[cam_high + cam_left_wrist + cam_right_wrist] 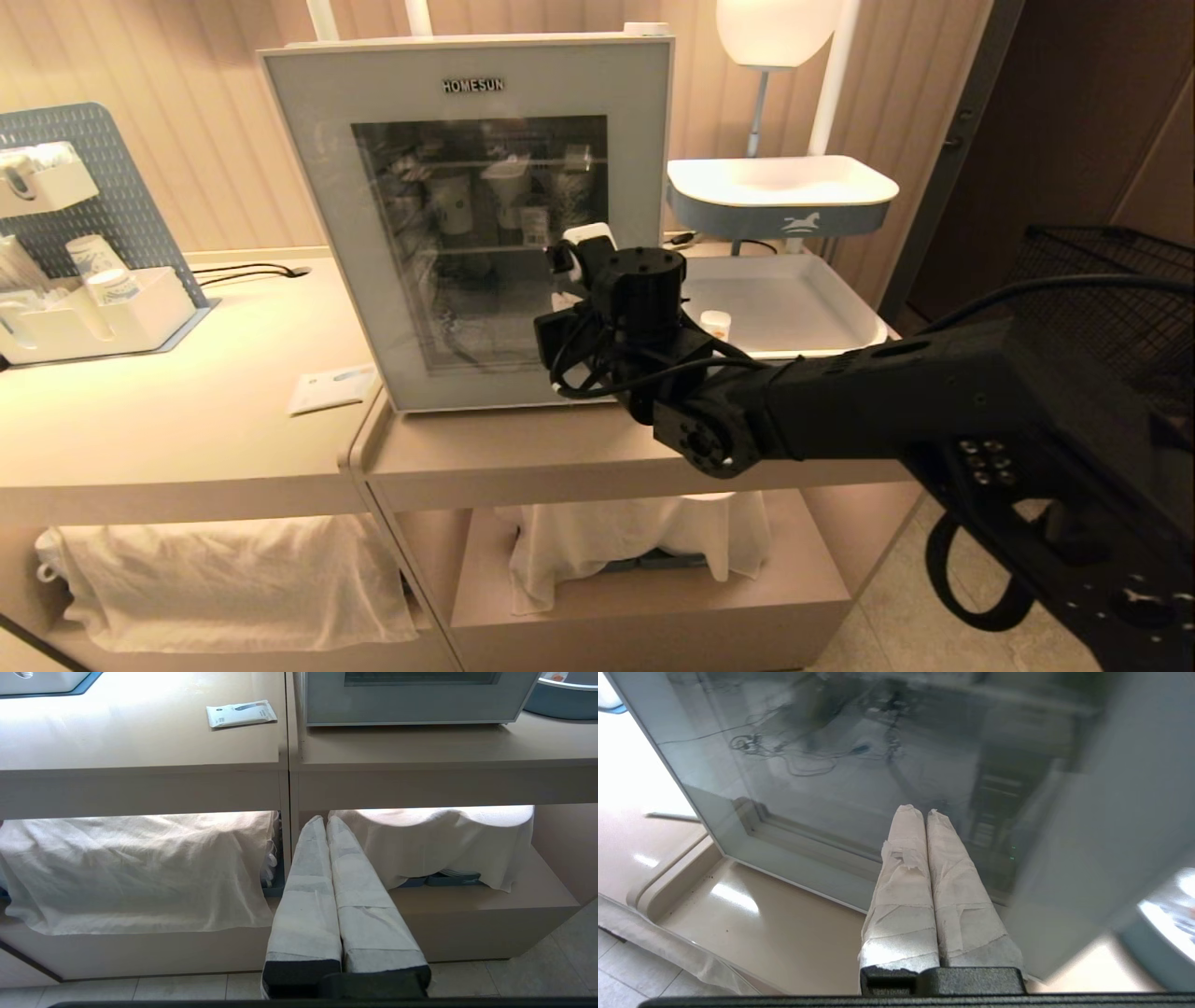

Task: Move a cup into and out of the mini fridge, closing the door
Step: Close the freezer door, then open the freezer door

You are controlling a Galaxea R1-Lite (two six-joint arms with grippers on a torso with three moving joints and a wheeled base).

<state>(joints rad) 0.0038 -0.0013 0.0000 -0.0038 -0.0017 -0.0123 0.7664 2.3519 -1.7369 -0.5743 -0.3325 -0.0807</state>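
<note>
A black robot arm (840, 401) reaches in from the right, its wrist in front of the closed glass door (481, 233) of a white HOMESUN mini fridge (467, 75) on a beige counter (168, 420). Paper cups show dimly on the shelves inside. Beside the fridge, a small white cup (715, 325) stands in a white tray (794, 308).

wall (187, 140): beige panelled | counter (187, 420): beige | floor (560, 961): pale tiles
</note>
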